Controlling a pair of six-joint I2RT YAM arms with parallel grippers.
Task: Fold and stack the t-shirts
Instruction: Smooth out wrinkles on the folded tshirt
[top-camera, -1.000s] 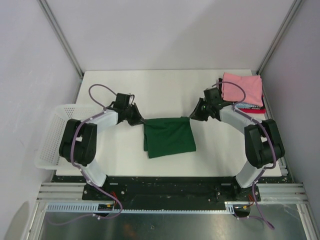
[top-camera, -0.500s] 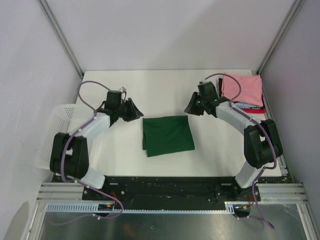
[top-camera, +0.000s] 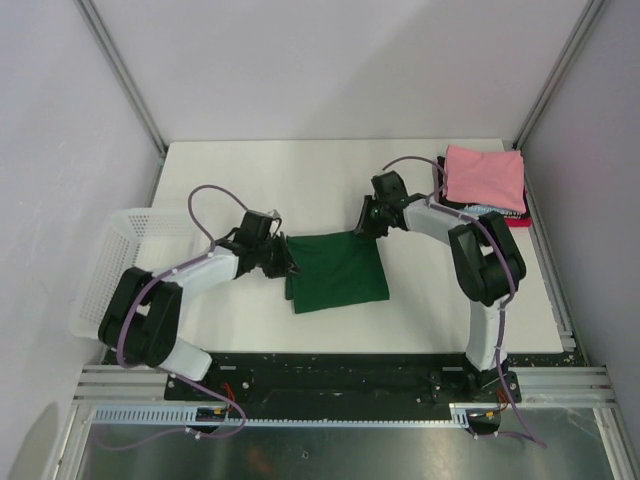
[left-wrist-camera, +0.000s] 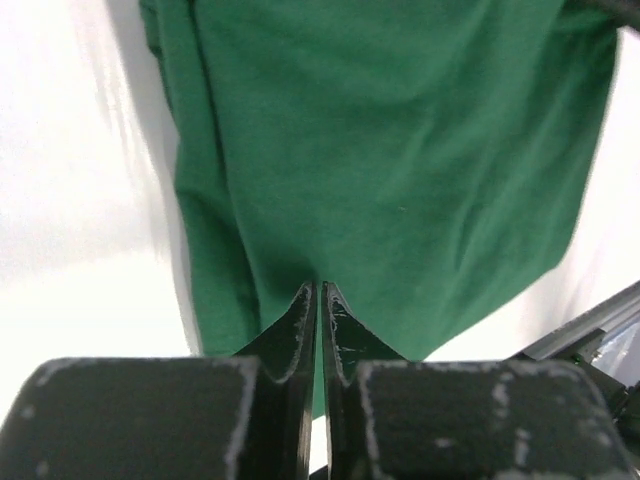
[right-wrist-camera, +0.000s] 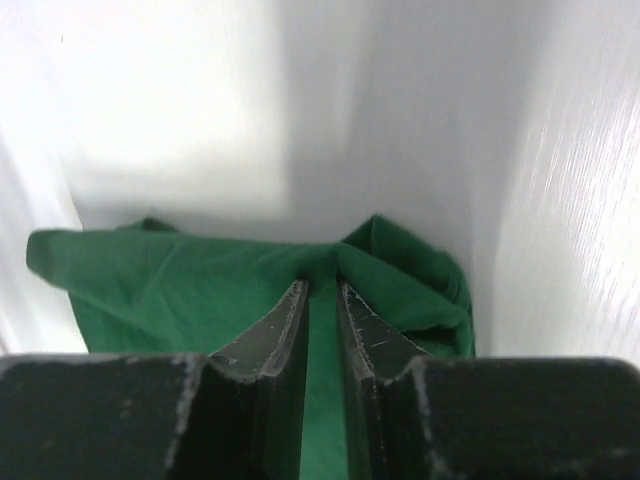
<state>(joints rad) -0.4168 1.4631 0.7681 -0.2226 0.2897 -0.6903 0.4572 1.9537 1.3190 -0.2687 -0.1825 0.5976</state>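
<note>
**Operator:** Shirt condition?

**Observer:** Your dark green t-shirt (top-camera: 338, 275) is plain, soft, matte cloth. It lies folded into a rough rectangle in the middle of the smooth white table (top-camera: 300, 180). Layered edges show down its left side, and its far right corner is drawn up into a pucker.

**Operator:** Grippers?

**Observer:** Your right gripper (top-camera: 366, 228) is near that far right corner, with a slight gap between its scuffed black fingers. Your left gripper (top-camera: 286, 264) sits at the shirt's left edge with its jaws pressed almost together and its tips on the cloth. I cannot tell whether a fold is caught.

**Operator:** Anything obscured?

**Observer:** A pink folded t-shirt (top-camera: 485, 177) tops the stack at the far right corner. The red t-shirt (top-camera: 518, 221) beneath it shows only as an edge. The white plastic mesh basket (top-camera: 105, 270) sits at the table's left edge, partly behind your left arm.
</note>
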